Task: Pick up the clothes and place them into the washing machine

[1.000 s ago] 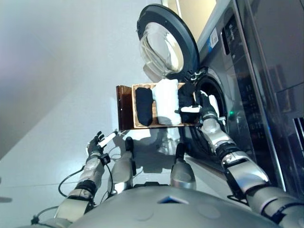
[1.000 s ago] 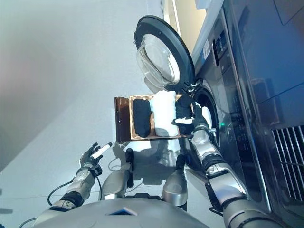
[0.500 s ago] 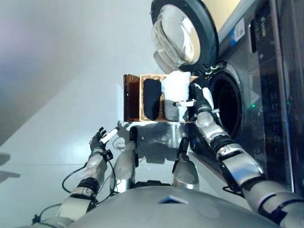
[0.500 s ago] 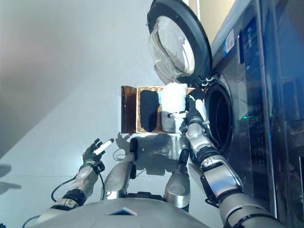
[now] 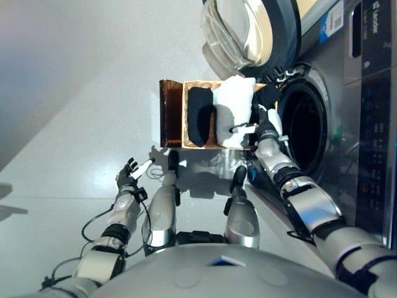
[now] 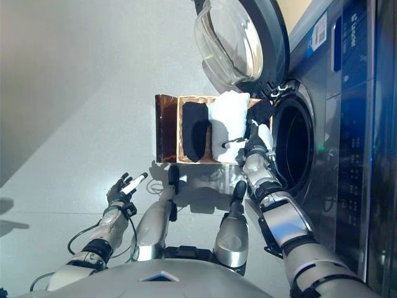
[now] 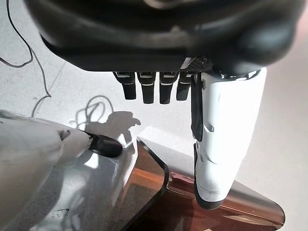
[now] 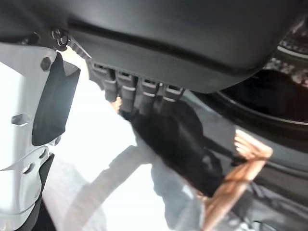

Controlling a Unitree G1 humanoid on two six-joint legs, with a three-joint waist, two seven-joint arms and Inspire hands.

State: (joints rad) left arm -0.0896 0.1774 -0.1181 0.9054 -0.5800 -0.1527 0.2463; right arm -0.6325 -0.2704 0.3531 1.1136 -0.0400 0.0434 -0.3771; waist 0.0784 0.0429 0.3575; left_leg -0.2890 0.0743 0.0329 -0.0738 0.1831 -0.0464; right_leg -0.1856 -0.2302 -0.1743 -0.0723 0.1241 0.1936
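Our left hand [image 5: 129, 176] idle over floor, fingers relaxed, well apart from basket [image 5: 172, 113]. Clothes in basket: black piece [image 5: 197, 121], white piece [image 5: 234, 107] beside it. Our right hand [image 5: 267, 127] nearer, fingers open over dark garment [image 8: 185, 147]; washing machine drum [image 5: 305, 130] just right

We log right arm stretched forward, right hand [image 5: 265, 127] at basket [image 5: 174, 115] edge nearest washer, fingers straight down, thumb out. Left hand [image 5: 128, 177] low, well short of basket, fingers relaxed, holding nothing.
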